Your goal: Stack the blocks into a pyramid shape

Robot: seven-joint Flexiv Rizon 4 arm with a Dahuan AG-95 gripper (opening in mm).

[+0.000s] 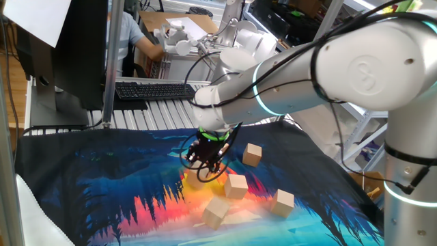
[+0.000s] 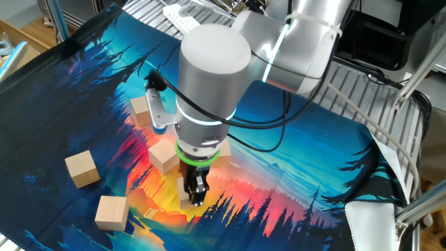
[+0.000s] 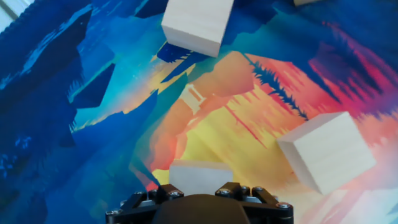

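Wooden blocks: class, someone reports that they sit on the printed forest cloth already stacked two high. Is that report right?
Not quite. The wooden blocks are on the printed forest cloth, but none of them rests on another. They lie singly, scattered across the cloth. One fixed view shows this most plainly.
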